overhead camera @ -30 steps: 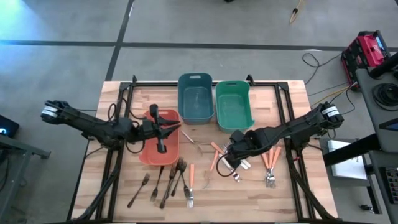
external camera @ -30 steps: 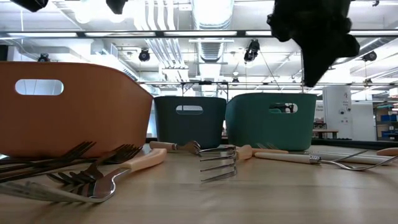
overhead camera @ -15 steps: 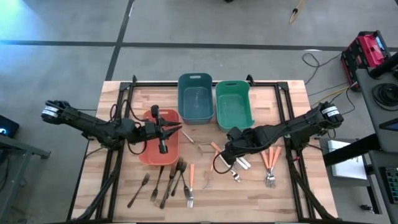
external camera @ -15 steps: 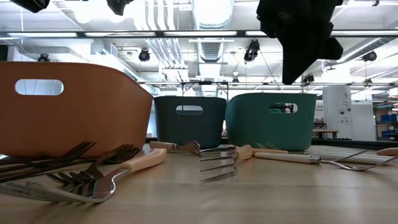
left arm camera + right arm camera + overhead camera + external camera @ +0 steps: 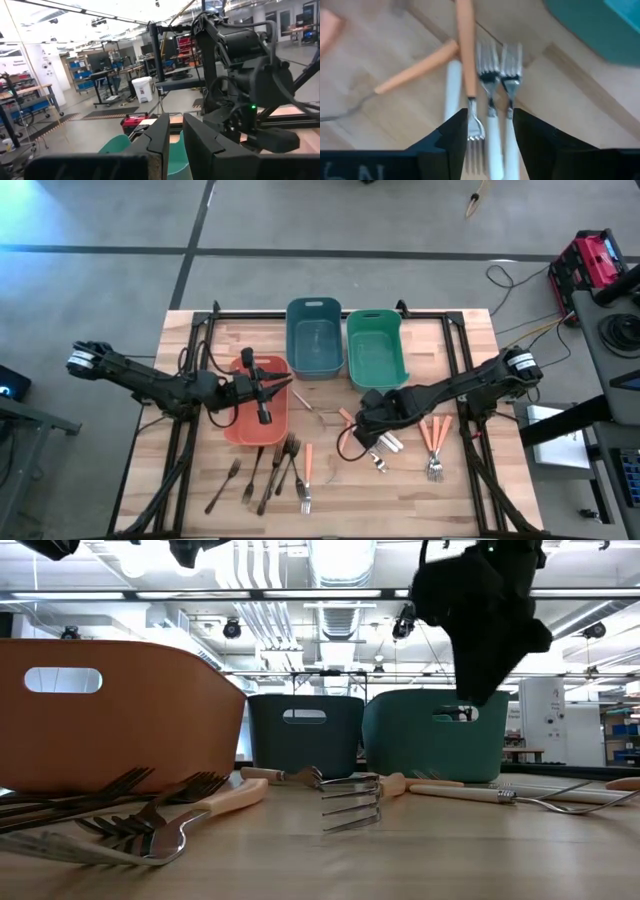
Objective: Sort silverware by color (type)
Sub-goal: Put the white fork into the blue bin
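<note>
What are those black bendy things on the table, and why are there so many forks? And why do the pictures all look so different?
The black bendy things are two robot arms. Each ends in a gripper, a claw with two fingers. Their job is to sort forks by kind.

One picture looks straight down from above. One looks level across the table. The other two come from small cameras on the arms' wrists.

On the table stand three bins: salmon, blue and green. Brown forks lie near the salmon bin. Orange-handled forks lie on the right.

The left gripper hangs over the salmon bin. Its fingers are nearly together, and I see nothing between them. The right gripper hangs over some forks with its fingers apart, holding nothing.
</note>
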`<state>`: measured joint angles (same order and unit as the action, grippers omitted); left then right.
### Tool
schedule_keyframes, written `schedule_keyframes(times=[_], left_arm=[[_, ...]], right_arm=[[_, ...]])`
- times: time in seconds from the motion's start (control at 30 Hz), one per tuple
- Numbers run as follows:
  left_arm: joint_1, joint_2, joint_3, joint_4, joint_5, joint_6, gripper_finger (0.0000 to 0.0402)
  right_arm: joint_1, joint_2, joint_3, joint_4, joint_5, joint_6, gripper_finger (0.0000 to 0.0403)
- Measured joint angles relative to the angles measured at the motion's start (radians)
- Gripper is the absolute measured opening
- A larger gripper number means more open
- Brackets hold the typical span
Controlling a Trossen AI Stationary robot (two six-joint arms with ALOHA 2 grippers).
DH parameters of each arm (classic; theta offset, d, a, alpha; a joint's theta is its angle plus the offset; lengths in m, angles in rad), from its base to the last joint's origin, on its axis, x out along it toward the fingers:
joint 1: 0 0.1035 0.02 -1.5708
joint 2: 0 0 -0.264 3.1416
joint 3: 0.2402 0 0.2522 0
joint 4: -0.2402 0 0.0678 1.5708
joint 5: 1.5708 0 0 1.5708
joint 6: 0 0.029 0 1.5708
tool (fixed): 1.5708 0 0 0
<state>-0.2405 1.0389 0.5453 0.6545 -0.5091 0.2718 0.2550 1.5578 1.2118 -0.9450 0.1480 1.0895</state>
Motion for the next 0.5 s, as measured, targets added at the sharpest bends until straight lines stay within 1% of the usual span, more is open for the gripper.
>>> schedule_keyframes(times=[0.1,0.5], left_arm=[[0.0,0.0,0.0,0.0,0.0,0.0,0.0037],[0.0,0.0,0.0,0.001,-0.006,0.0,0.0037]], right_arm=[[0.0,0.002,-0.015,-0.017,-0.006,0.022,0.0151],[0.01,0.003,-0.087,-0.015,-0.014,0.018,0.0151]])
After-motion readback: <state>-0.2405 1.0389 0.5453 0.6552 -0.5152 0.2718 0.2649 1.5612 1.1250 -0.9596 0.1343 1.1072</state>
